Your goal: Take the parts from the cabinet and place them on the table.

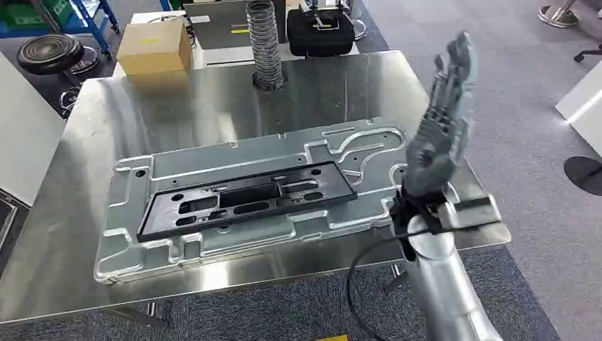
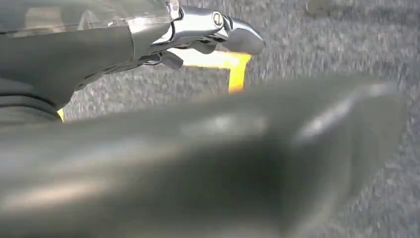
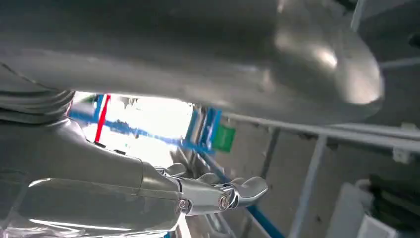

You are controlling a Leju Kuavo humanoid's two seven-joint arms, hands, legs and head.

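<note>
Two parts lie on the steel table (image 1: 213, 92): a large silver cast plate (image 1: 213, 160) and, on top of it, a long black plastic frame (image 1: 248, 199). My right hand (image 1: 440, 121) is raised over the table's right edge, beside the plate's right end. Its fingers are stretched upward and apart, and it holds nothing. In the right wrist view the right hand (image 3: 213, 193) shows a silver finger against a bright background. My left hand (image 2: 198, 29) hangs over grey carpet with nothing in it, its fingers loosely extended.
At the table's far side stand a cardboard box (image 1: 155, 46), a grey corrugated hose (image 1: 265, 42) and a black case (image 1: 319, 32). A black stool (image 1: 51, 53) is at the far left, and a white panel (image 1: 21, 142) borders the left. Yellow floor tape (image 2: 233, 64) lies below my left hand.
</note>
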